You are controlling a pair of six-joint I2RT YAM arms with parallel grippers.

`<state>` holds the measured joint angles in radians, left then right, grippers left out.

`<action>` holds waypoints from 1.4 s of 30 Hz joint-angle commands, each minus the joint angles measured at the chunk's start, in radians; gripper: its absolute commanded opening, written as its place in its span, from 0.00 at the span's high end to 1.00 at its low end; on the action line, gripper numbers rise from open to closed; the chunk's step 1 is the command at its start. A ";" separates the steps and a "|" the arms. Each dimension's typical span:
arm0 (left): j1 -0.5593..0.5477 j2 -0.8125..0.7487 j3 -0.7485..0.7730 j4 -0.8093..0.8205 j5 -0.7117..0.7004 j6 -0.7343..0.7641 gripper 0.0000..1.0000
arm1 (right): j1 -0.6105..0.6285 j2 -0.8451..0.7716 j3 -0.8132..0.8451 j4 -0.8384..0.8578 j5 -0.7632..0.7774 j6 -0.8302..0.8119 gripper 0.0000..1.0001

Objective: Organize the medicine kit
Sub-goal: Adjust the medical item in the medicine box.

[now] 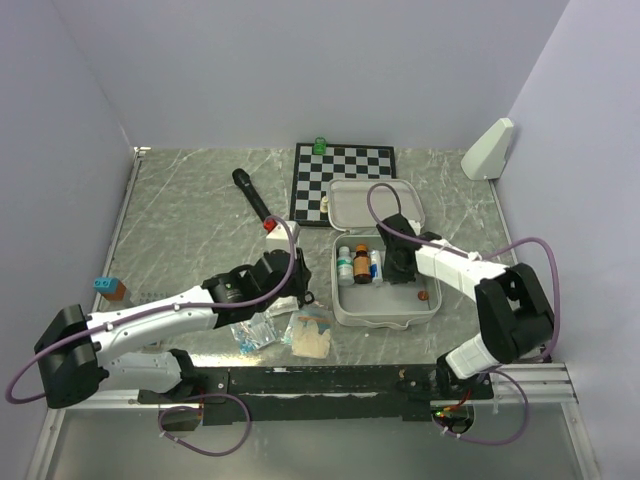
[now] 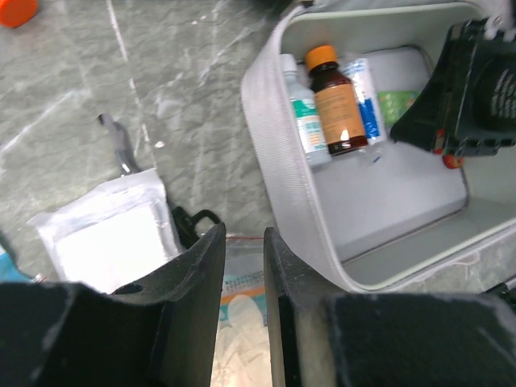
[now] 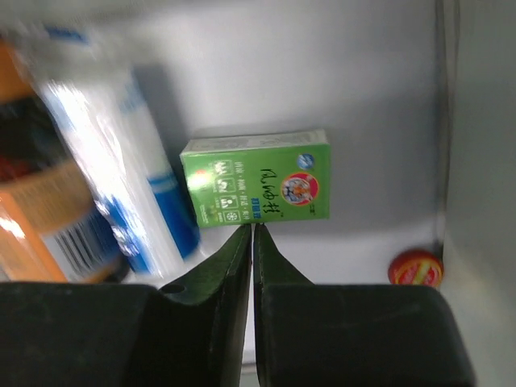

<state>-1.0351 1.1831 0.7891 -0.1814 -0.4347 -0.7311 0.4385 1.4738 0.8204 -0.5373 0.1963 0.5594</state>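
Note:
The medicine kit [image 1: 347, 305] lies open mid-table, its lid [image 1: 375, 205] folded back. In its tray lie a white bottle [image 2: 302, 109], an amber bottle [image 2: 337, 101] and a blue-and-white tube [image 2: 364, 101]. My right gripper [image 3: 252, 230] hangs inside the tray, shut and empty, with its tips just short of a green box [image 3: 258, 187]. A small red tin [image 3: 416, 268] lies to its right. My left gripper [image 2: 244, 234] hovers left of the kit, its jaws narrowly open, above a clear bag of pale gloves [image 2: 242, 322].
A white gauze pack [image 2: 113, 230] and a black clip [image 2: 189, 222] lie by the left fingers. Behind the kit sit a chessboard [image 1: 343, 175], a black microphone [image 1: 252, 195] and a white wedge [image 1: 488, 150]. A blue-topped block [image 1: 110, 290] stands at the far left.

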 commanded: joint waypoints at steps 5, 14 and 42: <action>0.017 -0.056 -0.028 -0.041 -0.055 -0.045 0.69 | -0.047 0.095 0.118 0.062 0.045 -0.029 0.89; 0.024 -0.059 -0.037 -0.070 -0.061 -0.071 0.69 | -0.027 -0.004 0.125 0.106 0.055 -0.070 0.86; 0.098 -0.117 -0.113 -0.161 -0.030 -0.225 0.68 | -0.142 0.075 0.045 0.210 0.014 -0.030 0.48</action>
<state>-0.9428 1.0706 0.6827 -0.3378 -0.4686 -0.9318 0.3050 1.5284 0.8478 -0.3996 0.2554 0.5446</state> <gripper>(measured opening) 0.319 0.539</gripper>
